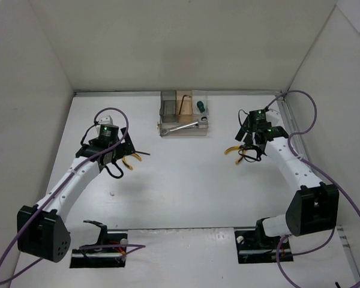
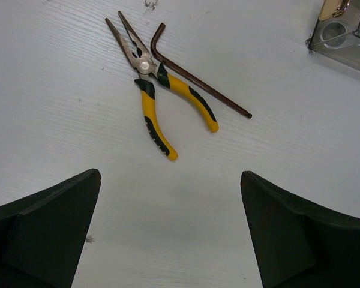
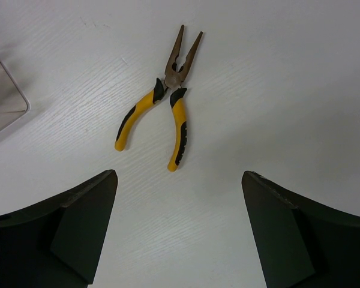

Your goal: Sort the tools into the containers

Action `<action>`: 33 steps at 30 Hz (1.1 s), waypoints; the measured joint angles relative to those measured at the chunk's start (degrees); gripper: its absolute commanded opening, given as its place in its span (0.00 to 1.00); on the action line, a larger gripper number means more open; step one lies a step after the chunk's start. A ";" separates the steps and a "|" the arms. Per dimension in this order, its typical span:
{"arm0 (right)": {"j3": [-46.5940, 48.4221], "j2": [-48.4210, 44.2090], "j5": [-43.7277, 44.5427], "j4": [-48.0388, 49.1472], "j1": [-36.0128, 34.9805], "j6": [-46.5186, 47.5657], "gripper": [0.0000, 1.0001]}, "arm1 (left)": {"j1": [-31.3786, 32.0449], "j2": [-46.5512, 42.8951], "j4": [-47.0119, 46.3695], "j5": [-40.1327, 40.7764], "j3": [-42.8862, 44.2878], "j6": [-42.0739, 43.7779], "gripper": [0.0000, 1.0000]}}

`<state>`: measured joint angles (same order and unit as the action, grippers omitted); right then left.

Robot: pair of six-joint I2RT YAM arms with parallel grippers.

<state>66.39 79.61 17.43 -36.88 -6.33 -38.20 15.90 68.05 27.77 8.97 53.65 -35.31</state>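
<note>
White table, walled on three sides. Two arms, one per side, each hanging over its own loose tool, probably so both can pick at once. Left gripper jaws spread wide, nothing between them, table below; right gripper also spread and empty. One clear organizer box at the far middle, in reach of both arms: three upright compartments plus a low front tray. Two yellow-handled pliers on the table, well apart: left pliers just ahead of the left fingers, right pliers just ahead of the right, both handles splayed. One L-shaped hex key lies against the left pliers' joint, seemingly touching; could snag a grasp. Already sorted: one silver wrench flat in the front tray, suiting its length; one green-handled screwdriver in the right compartment. Three tools left, by my judgement.
</note>
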 measured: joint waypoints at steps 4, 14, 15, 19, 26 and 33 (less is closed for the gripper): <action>0.00 0.70 0.52 0.31 0.07 0.22 0.83 | -0.28 2.78 -0.48 -1.03 1.42 -1.70 0.98; 6.99 14.53 -0.04 1.09 2.78 -0.87 0.80 | -0.28 -1.42 -0.74 -2.56 0.15 -2.91 0.98; 7.98 15.91 -0.15 1.11 3.17 -0.96 0.80 | -0.28 -2.27 -0.57 -2.64 -0.17 -2.89 0.98; 12.04 21.49 -0.59 1.49 4.24 -1.53 0.78 | -0.28 -4.50 -0.09 -2.64 -1.01 -2.82 0.98; 15.19 29.20 -2.29 1.84 7.30 -2.84 0.74 | -0.94 -7.13 0.57 -2.67 -1.27 -2.23 0.98; 15.58 33.48 -3.67 1.81 8.24 -3.74 0.71 | -1.03 -7.85 0.87 -2.80 -1.92 -1.16 0.98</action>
<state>81.97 113.10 13.76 -35.07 1.91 -41.93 14.87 60.20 28.64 6.17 51.72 -36.47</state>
